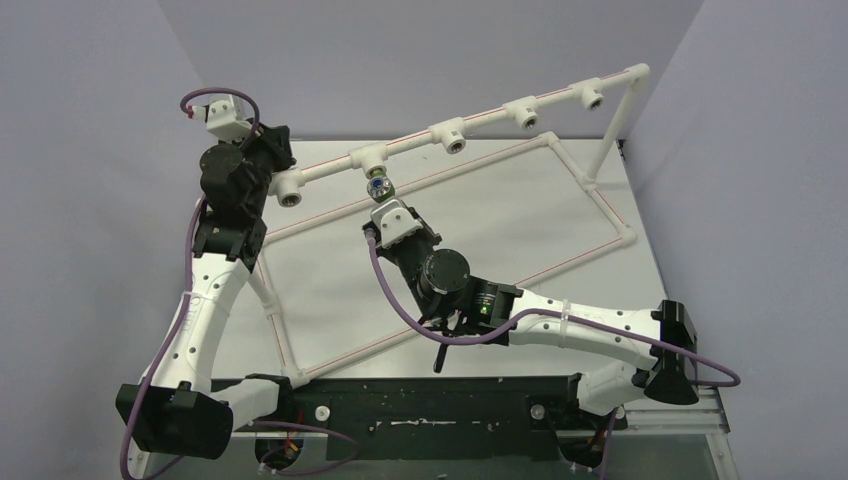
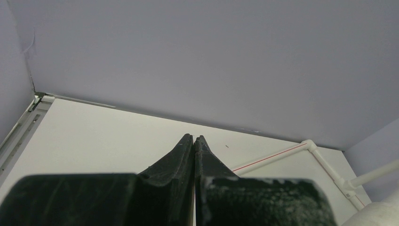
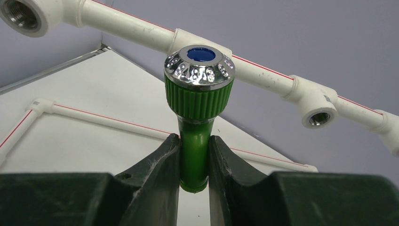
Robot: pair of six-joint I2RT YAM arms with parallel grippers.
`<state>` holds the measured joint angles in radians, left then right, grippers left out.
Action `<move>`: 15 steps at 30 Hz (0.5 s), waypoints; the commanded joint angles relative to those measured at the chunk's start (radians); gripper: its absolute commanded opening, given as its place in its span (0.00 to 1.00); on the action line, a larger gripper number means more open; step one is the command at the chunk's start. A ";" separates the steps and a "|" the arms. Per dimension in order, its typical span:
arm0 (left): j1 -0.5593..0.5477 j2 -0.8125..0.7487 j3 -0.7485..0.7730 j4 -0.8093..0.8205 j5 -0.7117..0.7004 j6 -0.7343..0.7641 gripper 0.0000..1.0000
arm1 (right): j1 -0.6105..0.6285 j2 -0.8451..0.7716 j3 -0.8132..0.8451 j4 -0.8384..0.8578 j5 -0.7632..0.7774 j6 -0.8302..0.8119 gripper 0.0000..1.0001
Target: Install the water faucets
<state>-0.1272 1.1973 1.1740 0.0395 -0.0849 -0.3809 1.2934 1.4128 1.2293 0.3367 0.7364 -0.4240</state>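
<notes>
My right gripper (image 3: 194, 139) is shut on the green spout of the water faucet (image 3: 198, 89), which has a ribbed green collar and a chrome cap with a blue centre. In the top view the faucet (image 1: 377, 187) is held up by the right gripper (image 1: 384, 205) just below a white tee fitting (image 1: 362, 160) on the raised pipe. That tee (image 3: 188, 40) stands right behind the faucet; whether they touch I cannot tell. My left gripper (image 2: 194, 137) is shut with nothing in it, and it hovers by the pipe's left end (image 1: 277, 150).
The raised white pipe (image 1: 490, 120) carries several tee fittings with threaded openings, such as one on the right (image 3: 317, 110) and one on the left (image 3: 21, 16). A white pipe frame (image 1: 610, 215) with red lines lies on the table. Grey walls close in behind.
</notes>
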 commanded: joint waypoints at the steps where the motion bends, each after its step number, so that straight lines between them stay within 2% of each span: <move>1: 0.002 0.113 -0.121 -0.296 0.029 0.018 0.00 | 0.008 0.007 0.055 0.035 -0.005 -0.063 0.00; 15: 0.002 0.114 -0.123 -0.293 0.032 0.020 0.00 | 0.000 0.036 0.052 0.036 0.001 -0.117 0.00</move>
<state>-0.1234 1.1992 1.1713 0.0498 -0.0788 -0.3809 1.2968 1.4364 1.2419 0.3431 0.7460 -0.5323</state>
